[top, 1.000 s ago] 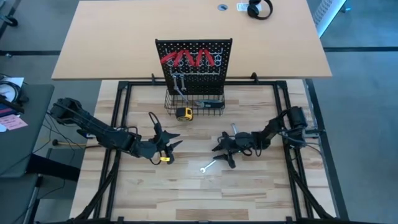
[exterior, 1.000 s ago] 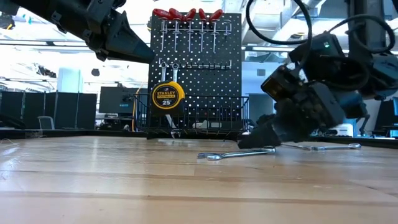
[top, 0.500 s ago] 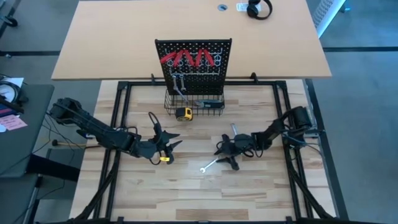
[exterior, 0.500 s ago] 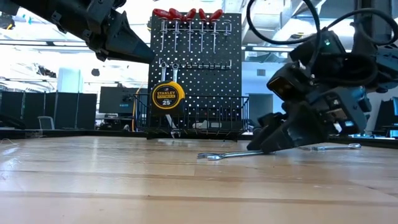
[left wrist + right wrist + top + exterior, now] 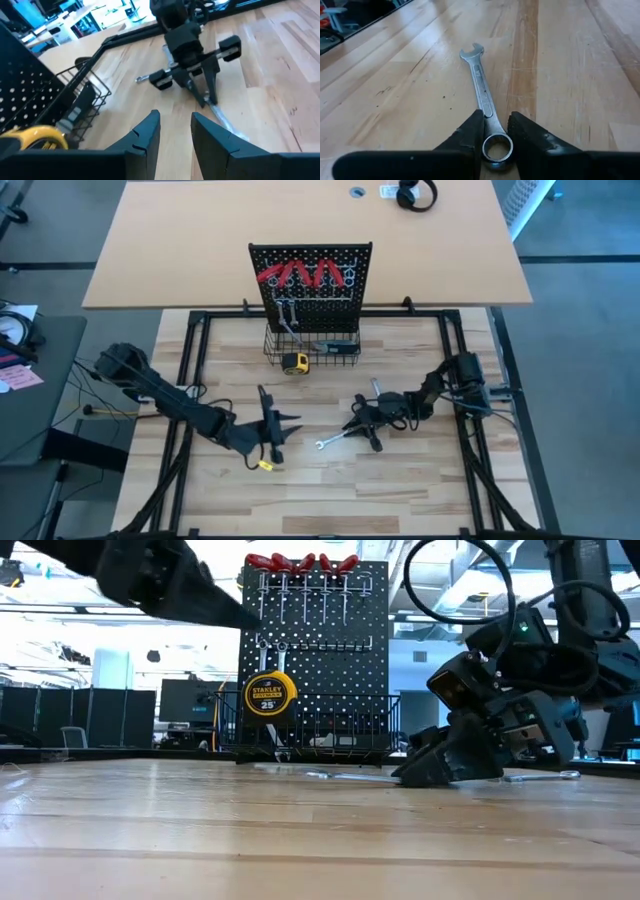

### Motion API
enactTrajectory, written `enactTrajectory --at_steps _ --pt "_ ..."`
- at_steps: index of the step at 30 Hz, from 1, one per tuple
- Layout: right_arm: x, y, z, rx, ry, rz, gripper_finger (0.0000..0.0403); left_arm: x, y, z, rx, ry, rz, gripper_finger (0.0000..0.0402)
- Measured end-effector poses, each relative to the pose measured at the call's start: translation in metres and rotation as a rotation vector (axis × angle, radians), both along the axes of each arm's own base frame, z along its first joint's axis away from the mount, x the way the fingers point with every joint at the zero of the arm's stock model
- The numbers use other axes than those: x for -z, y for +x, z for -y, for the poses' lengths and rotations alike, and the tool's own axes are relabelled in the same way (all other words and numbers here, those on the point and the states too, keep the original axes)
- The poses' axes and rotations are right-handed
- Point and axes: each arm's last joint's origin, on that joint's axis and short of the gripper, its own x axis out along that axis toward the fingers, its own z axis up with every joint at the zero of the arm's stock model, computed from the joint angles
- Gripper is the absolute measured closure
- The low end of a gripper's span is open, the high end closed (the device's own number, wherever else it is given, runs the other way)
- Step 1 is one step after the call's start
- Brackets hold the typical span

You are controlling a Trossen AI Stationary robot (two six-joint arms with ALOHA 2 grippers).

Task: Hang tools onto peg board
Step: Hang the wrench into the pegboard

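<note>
The black wire basket (image 5: 313, 346) at the foot of the upright black perforated peg board (image 5: 312, 285) holds a flat dark-and-blue item (image 5: 335, 348) that cannot be made out. A round yellow-and-black tape measure (image 5: 294, 362) sits just at the basket's front edge, on the pale, grained wooden table (image 5: 420, 470). On the board, a row of red-handled screwdrivers (image 5: 306, 274) hangs along the upper part, and slim silver wrenches (image 5: 288, 315) hang lower down on metal hooks.

The right end effector (image 5: 361, 428) is low over the middle of the table, its dark wedge-shaped fingers (image 5: 470, 135) closed on the ring end of a slim silver metal wrench (image 5: 483, 102). In the right wrist view the ring sits pinched between the two fingers while the smooth, flat shank runs out over the wood to its open jaw end. The high view shows the same wrench (image 5: 333, 440) pointing toward the left arm. Another small silver wrench (image 5: 377, 389) lies flat on the table just behind the right end effector.

The left end effector (image 5: 271, 425) hovers over the table, left of the gripped wrench and apart from it, its two dark angular fingers (image 5: 145, 135) narrowly parted and holding nothing.
</note>
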Motion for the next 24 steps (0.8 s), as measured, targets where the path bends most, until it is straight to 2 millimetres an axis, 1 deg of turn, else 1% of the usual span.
enactTrajectory --at_steps 2,5,11,15,18,20,24 --pt "-0.001 0.000 0.000 -0.001 0.005 0.003 0.0315 0.001 0.008 0.003 -0.002 0.005 -0.008 0.0306" --pt "-0.007 -0.004 -0.004 0.001 0.027 0.006 0.0315 0.009 0.019 0.008 -0.005 0.008 -0.040 0.0308" --pt "-0.026 -0.014 -0.012 0.009 0.058 0.007 0.0315 0.035 0.039 0.019 0.051 0.032 -0.130 0.0308" --pt "-0.036 -0.017 -0.016 -0.013 0.061 0.006 0.0315 0.053 0.055 0.028 0.059 0.070 -0.181 0.0308" --pt "-0.043 -0.017 -0.020 0.008 0.032 0.031 0.0315 0.064 0.069 0.032 0.057 0.114 -0.212 0.0308" --pt "-0.048 -0.016 -0.022 0.014 0.020 0.055 0.0342 0.069 0.078 0.034 0.050 0.122 -0.218 0.0308" --pt "-0.055 -0.015 -0.022 0.016 0.016 0.087 0.0368 0.075 0.093 0.036 0.050 0.144 -0.227 0.0308"
